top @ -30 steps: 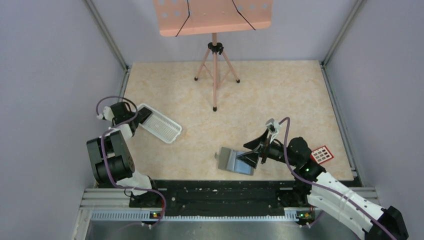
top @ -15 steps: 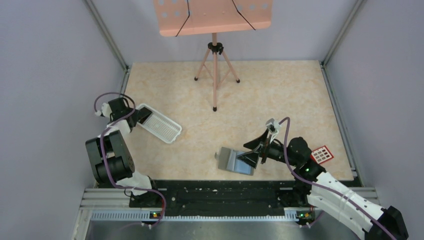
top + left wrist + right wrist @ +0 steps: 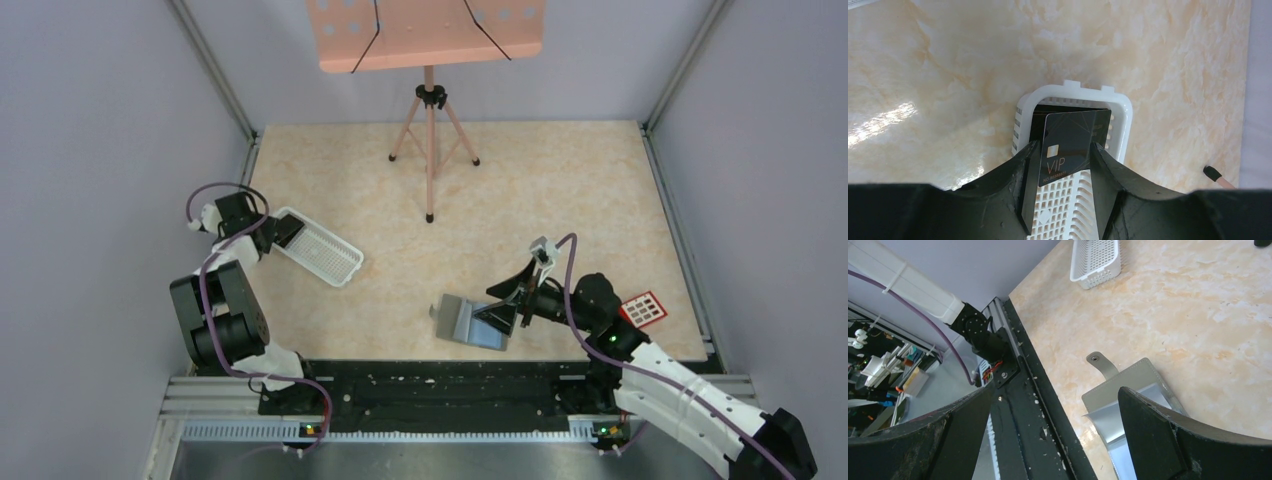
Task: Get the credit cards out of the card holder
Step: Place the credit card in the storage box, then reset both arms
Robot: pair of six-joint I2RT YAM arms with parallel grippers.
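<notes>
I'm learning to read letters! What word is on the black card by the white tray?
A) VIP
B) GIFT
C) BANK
A: the black card, between the left gripper's fingers and over the white tray, has VIP printed on it in pale letters.

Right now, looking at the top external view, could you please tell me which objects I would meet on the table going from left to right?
white tray → card holder → red card. The music stand overlaps the holder's span, so I left it out.
</notes>
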